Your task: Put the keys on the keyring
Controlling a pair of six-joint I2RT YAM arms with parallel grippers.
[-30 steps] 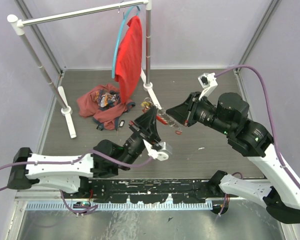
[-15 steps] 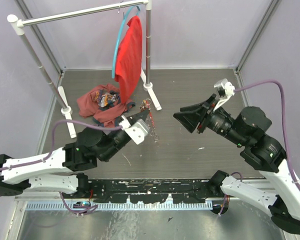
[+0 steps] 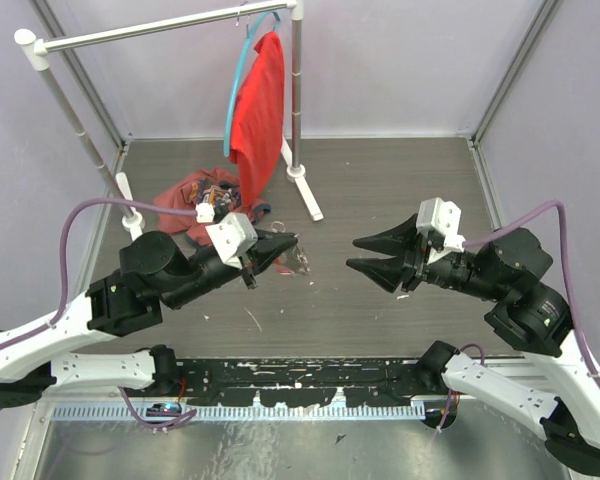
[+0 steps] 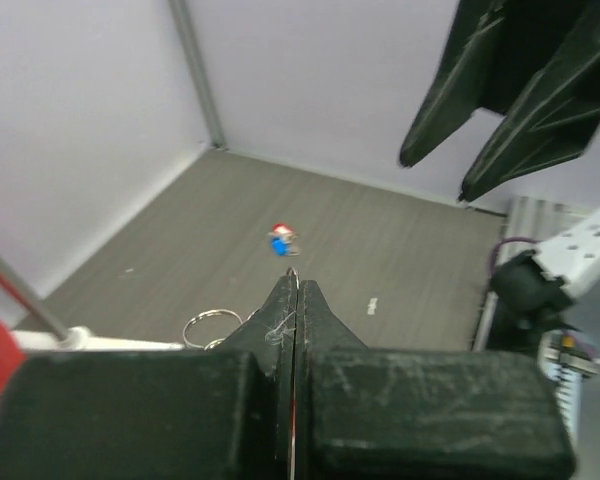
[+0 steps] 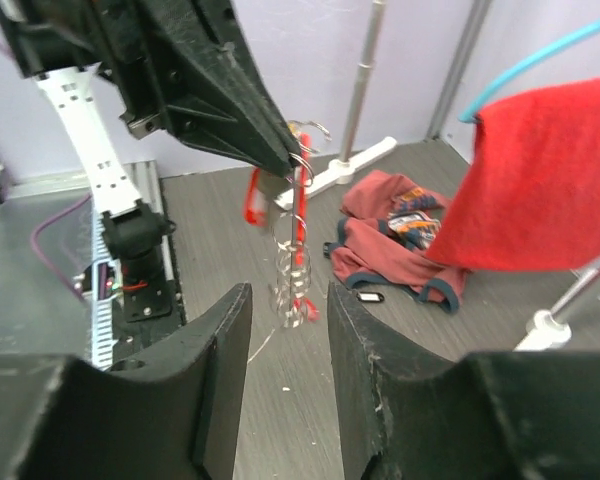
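Note:
My left gripper (image 3: 286, 243) is shut on the thin metal ring of the keyring (image 5: 300, 168) and holds it above the floor. Its silvery chain (image 5: 293, 272) and red strap tag (image 5: 252, 196) hang below the jaws; the chain also shows in the top view (image 3: 302, 262). The ring's edge pokes out at the left fingertips (image 4: 293, 274). My right gripper (image 3: 364, 254) is open and empty, facing the left one with a gap between them; the chain hangs just beyond its fingertips (image 5: 242, 292). One key with a red and blue head (image 4: 281, 238) lies on the floor. Other keys are not visible.
A pile of reddish clothes (image 3: 195, 200) lies at the back left, with a black fob (image 5: 366, 296) beside it. A white clothes rack (image 3: 298, 100) carries a red shirt (image 3: 258, 110) on a blue hanger. The cell's walls enclose the floor.
The two grippers have drawn apart. My left arm has moved its gripper a little toward the front, keeping the keyring. My right gripper has let go, moved a little toward the front, and now stands open.

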